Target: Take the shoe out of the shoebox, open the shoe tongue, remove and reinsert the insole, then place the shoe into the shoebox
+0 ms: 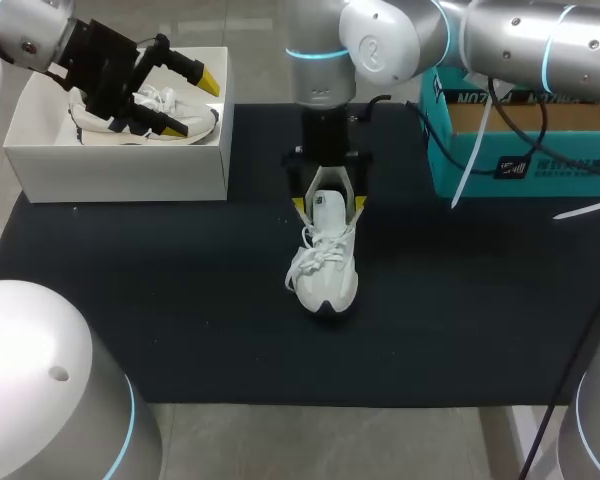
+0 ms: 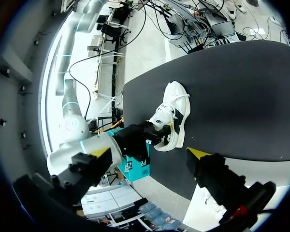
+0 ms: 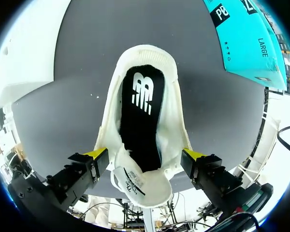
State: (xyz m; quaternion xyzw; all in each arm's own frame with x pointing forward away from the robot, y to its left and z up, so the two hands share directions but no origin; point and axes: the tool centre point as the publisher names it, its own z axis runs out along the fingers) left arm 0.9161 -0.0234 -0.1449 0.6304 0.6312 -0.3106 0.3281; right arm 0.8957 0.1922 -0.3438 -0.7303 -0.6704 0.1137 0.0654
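A white shoe (image 1: 325, 265) stands on the black mat (image 1: 160, 300), toe toward the near edge. My right gripper (image 1: 328, 206) points straight down over its opening, open, with a yellow tip beside each side of the shoe. In the right wrist view the shoe (image 3: 176, 116) lies between the fingers (image 3: 95, 155), its black insole (image 3: 140, 111) showing and its tongue (image 3: 135, 181) folded out. The white shoebox (image 1: 120, 170) sits at the far left with a second white shoe (image 1: 155, 100) inside. My left gripper (image 1: 195, 102) hangs open above that box, holding nothing. The left wrist view shows the shoe (image 2: 176, 111) on the mat ahead.
A teal cardboard box (image 1: 520, 150) stands at the far right, partly on the mat. My right arm (image 1: 325, 60) crosses over the mat's far edge.
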